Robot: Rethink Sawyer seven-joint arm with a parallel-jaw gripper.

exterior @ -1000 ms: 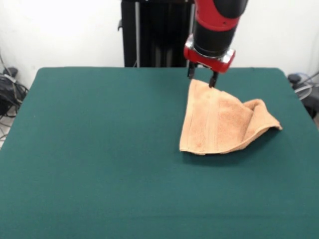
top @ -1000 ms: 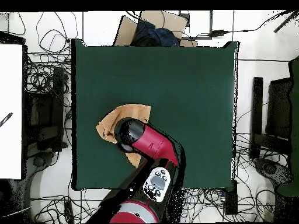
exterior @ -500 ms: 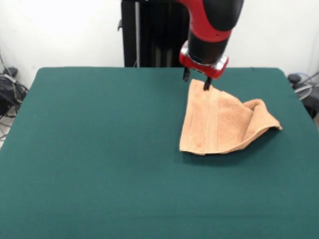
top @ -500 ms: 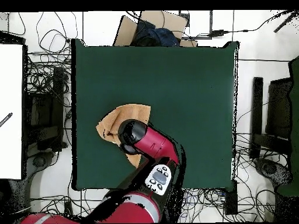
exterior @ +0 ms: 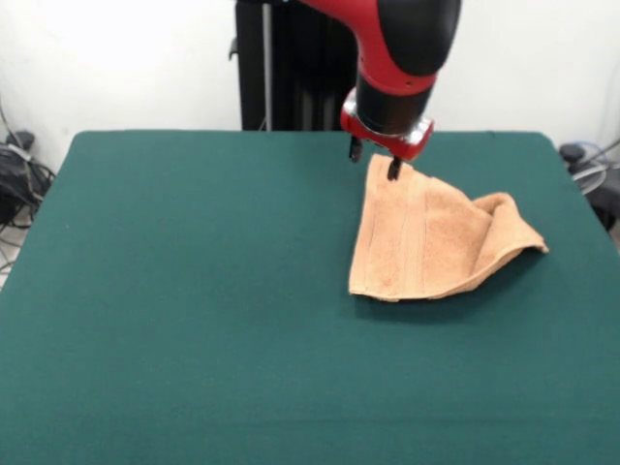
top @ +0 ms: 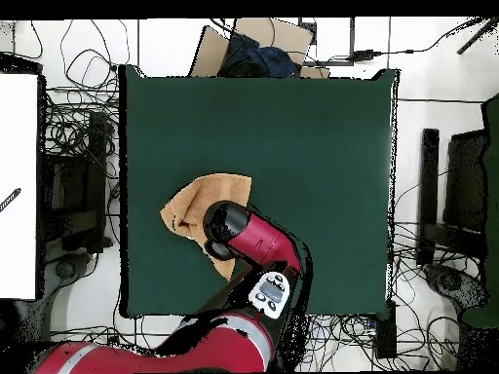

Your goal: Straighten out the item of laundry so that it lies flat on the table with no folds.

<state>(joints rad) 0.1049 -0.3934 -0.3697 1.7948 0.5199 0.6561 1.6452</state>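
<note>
The item of laundry (exterior: 426, 237), a peach-orange towel, lies folded on the far right part of the green table (exterior: 194, 291). Its right side is bunched into a raised fold and its left part is flatter, with a woven band. My gripper (exterior: 374, 161) hangs open just over the towel's far corner, one finger on each side of it, and holds nothing. From overhead, the towel (top: 210, 190) shows at the table's (top: 312, 146) left side, partly under the arm's red and black head (top: 226, 226), which hides the gripper.
A cardboard box (top: 253, 44) sits beyond the table's far edge in the overhead view. Cables (exterior: 15, 179) lie on the floor around the table. A white surface (top: 18, 185) stands off the left side.
The gripper has drifted left across the towel's far corner in the front view. The towel has kept its shape and place.
</note>
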